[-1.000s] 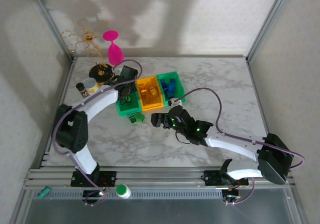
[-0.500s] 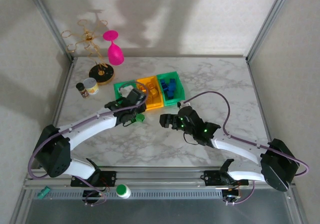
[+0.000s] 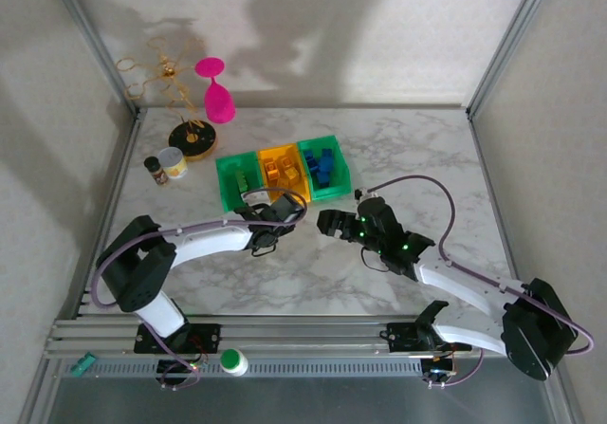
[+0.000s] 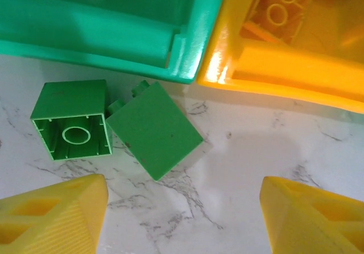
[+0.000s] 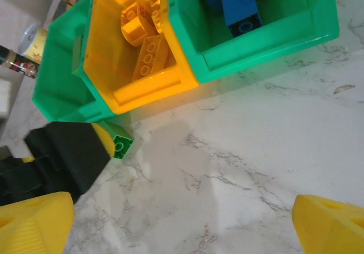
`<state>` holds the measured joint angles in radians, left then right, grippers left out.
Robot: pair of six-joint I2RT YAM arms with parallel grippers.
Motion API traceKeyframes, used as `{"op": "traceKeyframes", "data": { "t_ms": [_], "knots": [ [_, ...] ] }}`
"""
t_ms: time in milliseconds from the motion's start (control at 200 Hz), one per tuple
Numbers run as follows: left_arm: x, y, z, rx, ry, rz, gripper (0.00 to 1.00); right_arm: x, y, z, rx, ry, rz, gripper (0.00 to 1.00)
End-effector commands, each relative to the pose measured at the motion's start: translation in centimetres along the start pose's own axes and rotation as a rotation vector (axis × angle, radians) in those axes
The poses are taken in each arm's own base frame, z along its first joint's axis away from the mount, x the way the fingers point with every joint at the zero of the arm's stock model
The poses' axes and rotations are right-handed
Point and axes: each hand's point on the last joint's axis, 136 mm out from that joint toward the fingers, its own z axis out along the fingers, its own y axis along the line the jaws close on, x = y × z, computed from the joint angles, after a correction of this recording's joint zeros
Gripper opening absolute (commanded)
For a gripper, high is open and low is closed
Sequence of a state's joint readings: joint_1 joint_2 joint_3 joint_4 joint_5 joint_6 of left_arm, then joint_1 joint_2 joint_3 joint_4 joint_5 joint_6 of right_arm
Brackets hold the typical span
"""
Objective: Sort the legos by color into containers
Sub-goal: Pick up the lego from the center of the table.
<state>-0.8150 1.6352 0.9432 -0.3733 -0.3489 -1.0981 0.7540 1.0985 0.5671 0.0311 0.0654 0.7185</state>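
Three bins stand in a row: a green bin (image 3: 235, 179) on the left, a yellow-orange bin (image 3: 282, 174) with orange bricks (image 5: 149, 54), and a green bin (image 3: 323, 166) with blue bricks (image 5: 242, 4). Two green bricks lie on the marble just in front of the left green bin (image 4: 114, 35): one with its hollow underside showing (image 4: 70, 119), one tilted beside it (image 4: 153, 128). My left gripper (image 4: 185, 214) hangs open just short of them, nothing between its fingers. My right gripper (image 5: 182, 225) is open over bare marble, to the right of the left gripper (image 3: 270, 217).
A small lidded jar (image 3: 173, 164) and a dark bottle (image 3: 152, 169) stand left of the bins. A pink glass (image 3: 216, 90) and a gold wire stand (image 3: 175, 87) are at the back left. Marble to the right of the bins lies open.
My left gripper has drawn back from over the left green bin and come down in front of the bins by the green bricks. My right gripper has shifted a little to the right.
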Motion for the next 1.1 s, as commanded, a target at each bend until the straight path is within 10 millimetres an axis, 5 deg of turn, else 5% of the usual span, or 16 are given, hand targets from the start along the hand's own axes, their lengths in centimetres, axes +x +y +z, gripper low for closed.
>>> {"op": "traceKeyframes", "data": {
  "t_ms": [0,400,796,1096],
  "knots": [
    [-0.6,-0.5,0.4,-0.012,-0.053,-0.088,0.72,-0.1,-0.4,-0.7,-0.004,-0.001,0.006,0.99],
    [-0.9,-2.0,2.5,-0.065,-0.088,-0.059,0.68,-0.4,-1.0,-1.1,-0.003,-0.014,0.016,0.99],
    [-1.2,-0.7,3.8,-0.125,-0.113,-0.063,0.66,-0.4,-0.9,-0.7,-0.013,-0.003,0.016,0.99],
    [-1.8,1.4,3.8,-0.171,-0.133,-0.040,0.79,-0.3,-0.8,-0.1,-0.015,0.009,0.016,0.99]
  ]
}}
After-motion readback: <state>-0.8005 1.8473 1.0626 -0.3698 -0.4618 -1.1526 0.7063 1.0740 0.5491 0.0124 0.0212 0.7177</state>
